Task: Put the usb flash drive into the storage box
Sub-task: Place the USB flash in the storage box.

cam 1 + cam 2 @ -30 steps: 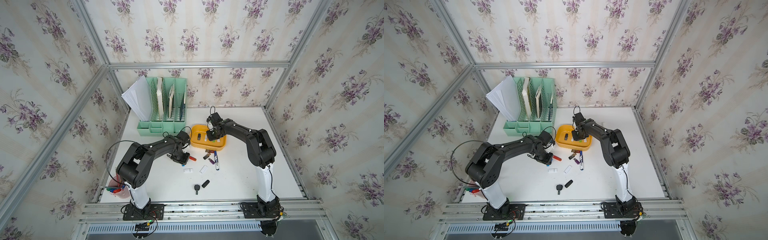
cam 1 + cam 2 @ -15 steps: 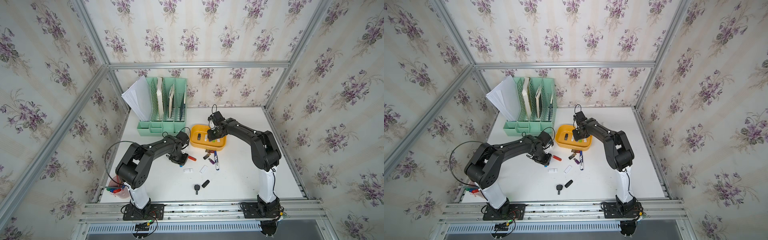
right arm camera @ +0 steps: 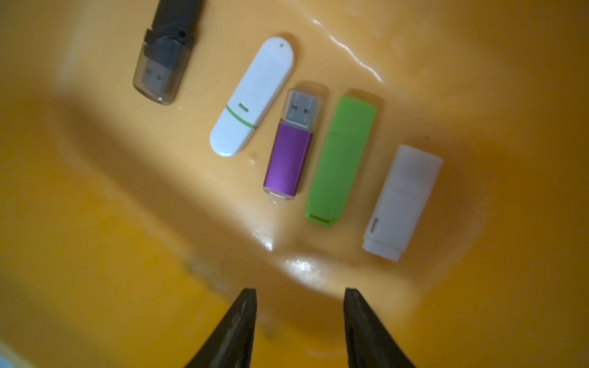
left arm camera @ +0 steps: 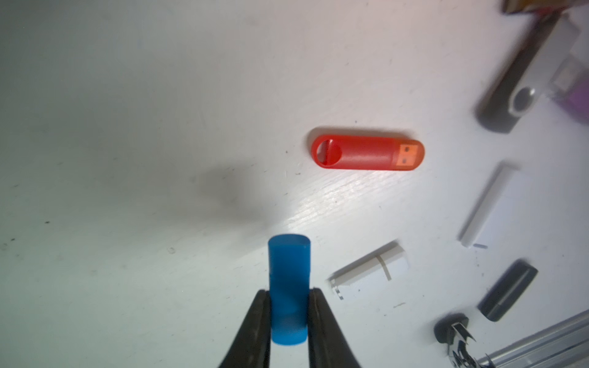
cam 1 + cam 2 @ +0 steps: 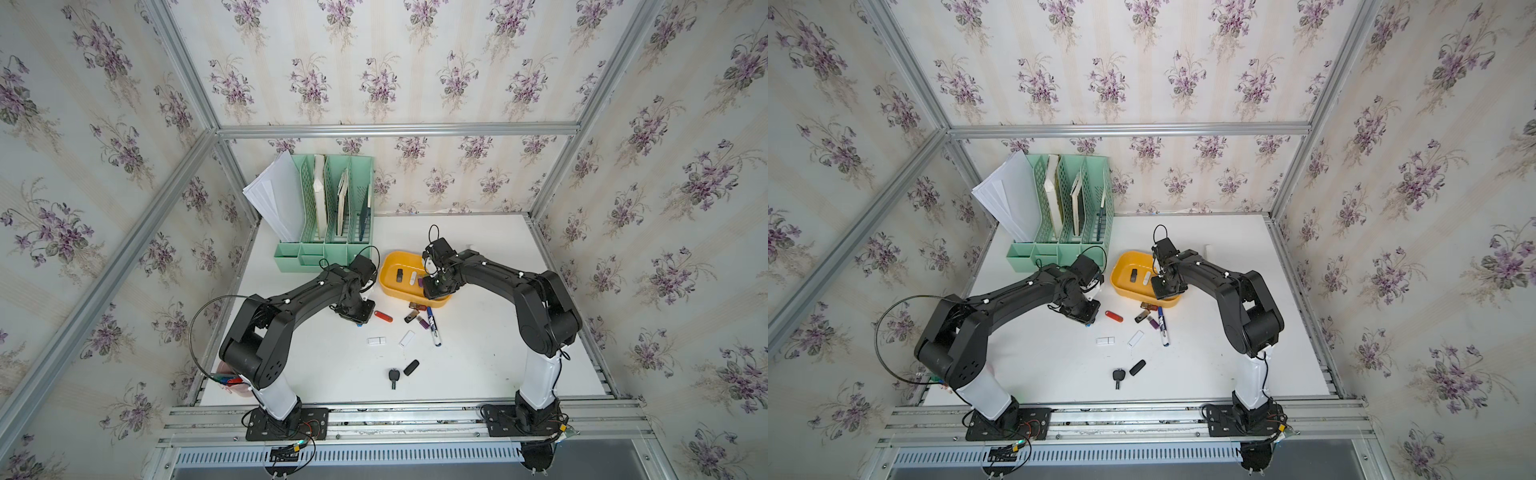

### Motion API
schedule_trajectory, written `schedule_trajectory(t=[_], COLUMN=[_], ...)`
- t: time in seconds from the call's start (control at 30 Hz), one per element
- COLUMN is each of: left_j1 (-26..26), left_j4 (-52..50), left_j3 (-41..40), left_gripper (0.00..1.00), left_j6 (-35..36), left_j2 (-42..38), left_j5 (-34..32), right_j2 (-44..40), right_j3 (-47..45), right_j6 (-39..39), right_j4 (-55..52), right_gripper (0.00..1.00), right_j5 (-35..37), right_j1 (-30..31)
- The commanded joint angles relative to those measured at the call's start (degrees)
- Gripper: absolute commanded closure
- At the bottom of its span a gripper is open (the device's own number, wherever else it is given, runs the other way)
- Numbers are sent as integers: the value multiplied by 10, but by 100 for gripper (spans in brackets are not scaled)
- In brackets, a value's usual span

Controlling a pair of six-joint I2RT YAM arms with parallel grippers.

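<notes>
Five USB flash drives (image 3: 288, 159) lie in the yellow-orange storage box (image 5: 395, 293) under the open, empty right hand (image 3: 300, 291); near-left of the box, the left hand (image 4: 289, 291) grips a blue flash drive (image 4: 288, 270) above the white surface (image 4: 127, 127).

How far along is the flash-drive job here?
Done: five drives lie in the storage box, among them a purple drive and a green drive. In hand: the left gripper is shut on a blue drive over the table; the right gripper hangs open and empty over the box. Left: the red drive, two white drives, a black drive and a few more by the marker.
</notes>
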Motion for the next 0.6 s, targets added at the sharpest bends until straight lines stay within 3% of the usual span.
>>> schedule_trajectory(t=[0.0,0.27,0.57], left_j1=[0,-2,-16], left_j4=[-38,-69,-82], left_j3=[23,87,184], left_gripper=[76,76,76], left_j6=[8,9,16], left_j2=[-15,-25,22], left_j5=[-12,-1,22], right_j2=[-6,-59,-143], right_j3=[-7,-4,12], right_j6=[9,43,80], right_j4=[-1,7,-33], right_gripper=[50,50,47], right_j5=[-6,26,92], right_j1=[25,35,15])
